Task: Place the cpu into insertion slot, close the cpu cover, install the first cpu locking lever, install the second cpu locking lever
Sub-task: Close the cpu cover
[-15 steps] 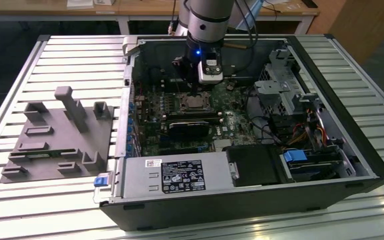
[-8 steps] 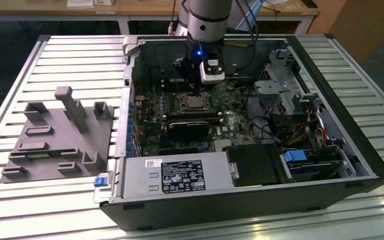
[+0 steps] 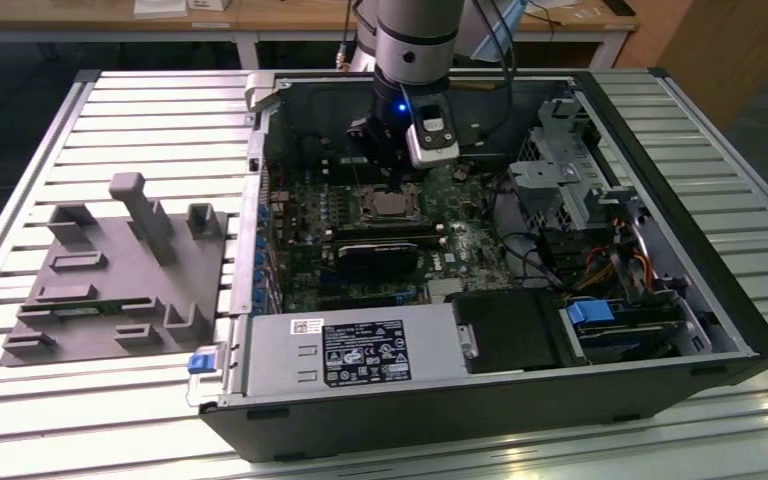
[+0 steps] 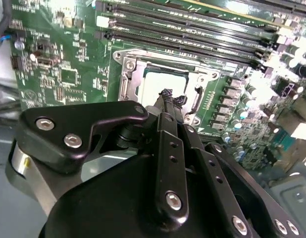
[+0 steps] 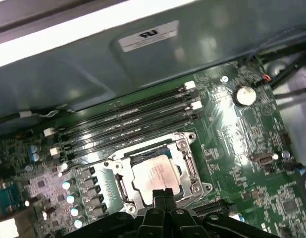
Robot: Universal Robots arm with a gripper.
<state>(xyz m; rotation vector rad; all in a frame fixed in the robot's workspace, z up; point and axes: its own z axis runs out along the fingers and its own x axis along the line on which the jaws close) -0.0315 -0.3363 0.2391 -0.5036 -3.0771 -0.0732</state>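
Cpu [image 5: 154, 173] sits socketed just beneath end effector [image 5: 162, 194], seemingly pinched shut, empty.

One cpu [image 5: 154, 173], one cpu cover [image 5: 187, 166], eight memory slots [image 5: 128, 116], one coin battery [image 5: 245, 94].

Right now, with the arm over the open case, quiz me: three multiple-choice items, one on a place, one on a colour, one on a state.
1. Where does the cpu lie?
A. outside the case
B. in the insertion slot
C. across the memory slots

2. What colour is the motherboard?
A. green
B. red
C. white

3. How does the cpu cover stand?
A. tilted upright
B. taken off, outside the case
C. flat around the chip

Answers:
1 B: the first wrist view shows the silver chip seated inside the socket.
2 A: the board is green in both wrist views.
3 C: its metal frame lies level around the chip's edges.
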